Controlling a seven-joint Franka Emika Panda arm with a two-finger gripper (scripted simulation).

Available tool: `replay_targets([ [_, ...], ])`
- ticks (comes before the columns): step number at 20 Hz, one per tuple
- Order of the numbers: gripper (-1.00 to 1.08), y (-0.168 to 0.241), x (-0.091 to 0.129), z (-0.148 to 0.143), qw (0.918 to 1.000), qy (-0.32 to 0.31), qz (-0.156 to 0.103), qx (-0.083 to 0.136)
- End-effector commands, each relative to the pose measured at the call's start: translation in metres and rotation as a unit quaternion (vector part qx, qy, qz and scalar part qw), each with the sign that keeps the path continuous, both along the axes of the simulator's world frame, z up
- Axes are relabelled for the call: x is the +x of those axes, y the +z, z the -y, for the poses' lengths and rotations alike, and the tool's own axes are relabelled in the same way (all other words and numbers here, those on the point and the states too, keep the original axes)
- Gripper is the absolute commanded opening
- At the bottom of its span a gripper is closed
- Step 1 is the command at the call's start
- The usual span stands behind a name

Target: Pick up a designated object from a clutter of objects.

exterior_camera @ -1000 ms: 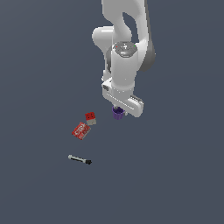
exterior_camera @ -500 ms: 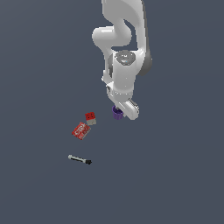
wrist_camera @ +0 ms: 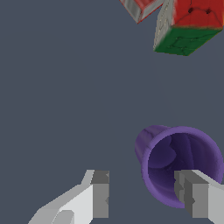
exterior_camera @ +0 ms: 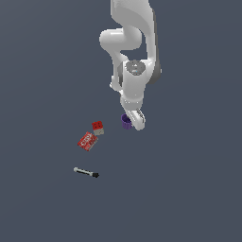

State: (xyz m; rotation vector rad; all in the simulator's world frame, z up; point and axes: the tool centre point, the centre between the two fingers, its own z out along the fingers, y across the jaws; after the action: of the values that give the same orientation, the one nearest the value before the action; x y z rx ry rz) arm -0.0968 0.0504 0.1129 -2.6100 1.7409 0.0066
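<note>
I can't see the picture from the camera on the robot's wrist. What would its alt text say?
A purple cup stands open-topped on a plain grey floor, with the open claw not centred on it: one finger overlaps its rim, the other stands clear beside it. Farther off, a red, green and grey block sits near a partly cropped red packet.

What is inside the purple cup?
The wrist view shows the purple cup holding nothing: only its purple inner wall and bottom. One finger of the open pincer covers part of the near rim.

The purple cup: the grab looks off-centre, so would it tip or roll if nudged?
Probably. The purple cup looks thin-walled and hollow, so likely light. One tool finger overlaps its rim, which could tip it. Its round wall might then roll.
</note>
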Motion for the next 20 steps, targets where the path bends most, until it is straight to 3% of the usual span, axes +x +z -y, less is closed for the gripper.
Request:
replay_targets([
  [1,0.28,-0.005,-0.005,0.000,0.9998,-0.021,0.001,-0.001],
  [9,0.28,-0.014,-0.013,0.000,0.9984,-0.056,0.001,-0.002],
  [20,0.28,-0.026,-0.014,0.000,0.9983,-0.058,0.001,-0.003],
])
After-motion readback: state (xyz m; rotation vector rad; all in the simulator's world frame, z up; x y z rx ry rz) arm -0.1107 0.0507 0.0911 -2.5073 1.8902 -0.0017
